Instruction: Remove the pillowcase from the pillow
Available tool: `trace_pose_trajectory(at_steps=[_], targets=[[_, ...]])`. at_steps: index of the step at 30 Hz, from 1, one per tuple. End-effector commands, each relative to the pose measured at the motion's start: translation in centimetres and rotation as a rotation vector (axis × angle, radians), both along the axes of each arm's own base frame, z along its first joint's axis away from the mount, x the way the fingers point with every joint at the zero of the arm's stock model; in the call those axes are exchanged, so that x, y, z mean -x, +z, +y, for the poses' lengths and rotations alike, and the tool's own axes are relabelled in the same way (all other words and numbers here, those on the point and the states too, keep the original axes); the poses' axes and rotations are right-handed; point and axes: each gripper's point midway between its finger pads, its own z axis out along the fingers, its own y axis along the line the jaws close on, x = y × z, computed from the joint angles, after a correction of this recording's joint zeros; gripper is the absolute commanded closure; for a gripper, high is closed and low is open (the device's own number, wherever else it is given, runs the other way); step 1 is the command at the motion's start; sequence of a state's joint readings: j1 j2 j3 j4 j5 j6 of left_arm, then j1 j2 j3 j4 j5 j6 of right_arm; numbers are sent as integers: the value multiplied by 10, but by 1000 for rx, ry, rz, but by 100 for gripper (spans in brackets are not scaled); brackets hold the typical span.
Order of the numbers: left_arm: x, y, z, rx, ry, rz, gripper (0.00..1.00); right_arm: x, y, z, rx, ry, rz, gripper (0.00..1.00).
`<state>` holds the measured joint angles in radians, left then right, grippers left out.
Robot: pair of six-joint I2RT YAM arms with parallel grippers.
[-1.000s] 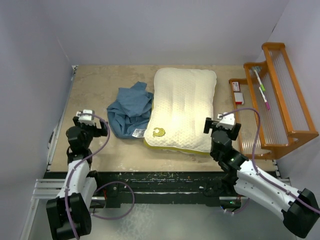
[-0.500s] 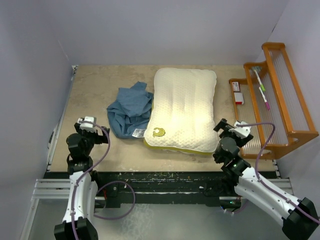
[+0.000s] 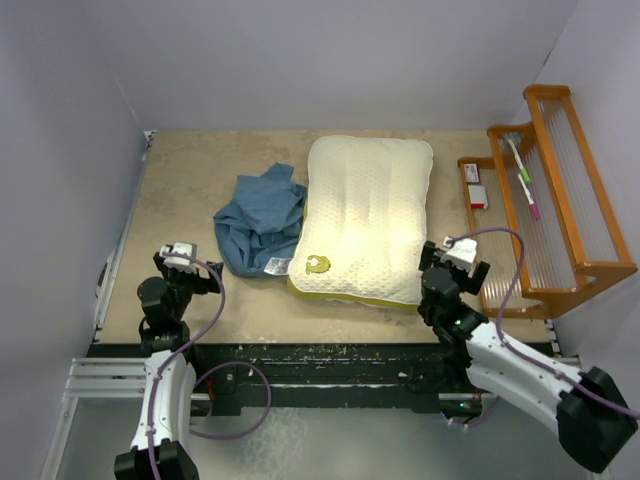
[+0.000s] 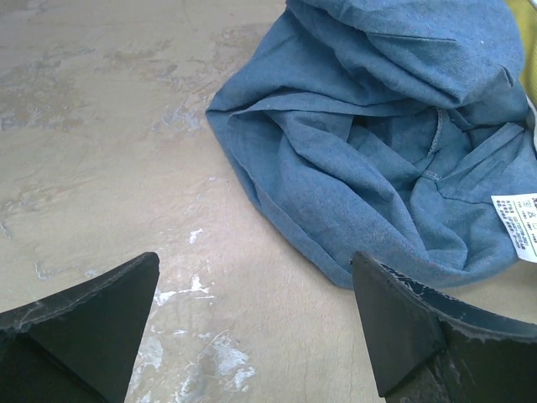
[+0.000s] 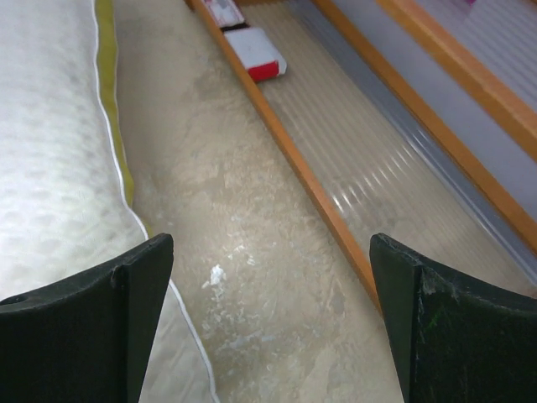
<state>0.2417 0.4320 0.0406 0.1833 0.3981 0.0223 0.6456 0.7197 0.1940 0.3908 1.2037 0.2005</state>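
lying crumpled just beside the bare pillow (image 3: 365, 222), the pillowcase (image 3: 258, 228) touches its edge. left gripper (image 4: 256, 277), right gripper (image 5: 273, 252) — jaws spread wide apart, each empty.

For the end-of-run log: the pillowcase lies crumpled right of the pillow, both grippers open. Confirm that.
Not right: the top view shows the pillowcase crumpled left of the pillow, not right of it. The left gripper and right gripper are open, as stated.
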Motion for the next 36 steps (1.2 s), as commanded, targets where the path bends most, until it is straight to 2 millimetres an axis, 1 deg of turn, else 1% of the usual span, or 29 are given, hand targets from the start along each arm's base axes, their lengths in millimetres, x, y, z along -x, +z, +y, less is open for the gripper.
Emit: trace_pose_trajectory(at_steps=[1, 4, 5, 9, 12, 15, 17, 19, 20, 21, 23, 24, 26, 27, 30, 36], targets=[[-5, 16, -1, -22, -20, -66, 1, -17, -4, 10, 10, 55, 1, 0], [-5, 16, -1, -23, -20, -69, 1, -20, -1, 9, -13, 124, -15, 0], [-5, 16, -1, -22, -21, -67, 1, -18, 4, 7, -30, 140, -46, 0], [-5, 16, -1, -22, -20, -66, 1, -5, 10, -6, -78, 116, -120, 0], [-5, 16, -1, -22, -20, -67, 1, 0, 12, -9, -88, 118, -141, 0], [-5, 16, -1, -22, -20, -66, 1, 0, 12, -9, -89, 118, -142, 0], [-5, 16, -1, -22, -20, -66, 1, -5, 11, 2, -67, 192, -125, 0], [-5, 16, -1, -22, -20, -67, 1, -10, 13, 27, -8, 371, -105, 0], [-5, 15, -1, -22, -20, -65, 1, -9, 15, 30, -2, 402, -109, 0], [-5, 16, -1, -22, -20, -65, 1, -6, 20, 30, -6, 410, -143, 0], [-5, 16, -1, -22, -21, -65, 1, -2, 19, 25, -17, 395, -171, 0], [-5, 16, -1, -21, -20, -65, 1, -1, 16, 22, -23, 374, -176, 0], [-5, 16, -1, -23, -20, -68, 1, 1, 10, 9, -50, 291, -190, 0], [-5, 16, -1, -22, -19, -67, 1, 1, 9, 8, -56, 275, -183, 0], [-5, 16, -1, -22, -20, -67, 1, -3, 5, 8, -55, 260, -159, 0], [-6, 15, -2, -22, -25, -62, 1, 3, 9, 8, -52, 293, -183, 0]])
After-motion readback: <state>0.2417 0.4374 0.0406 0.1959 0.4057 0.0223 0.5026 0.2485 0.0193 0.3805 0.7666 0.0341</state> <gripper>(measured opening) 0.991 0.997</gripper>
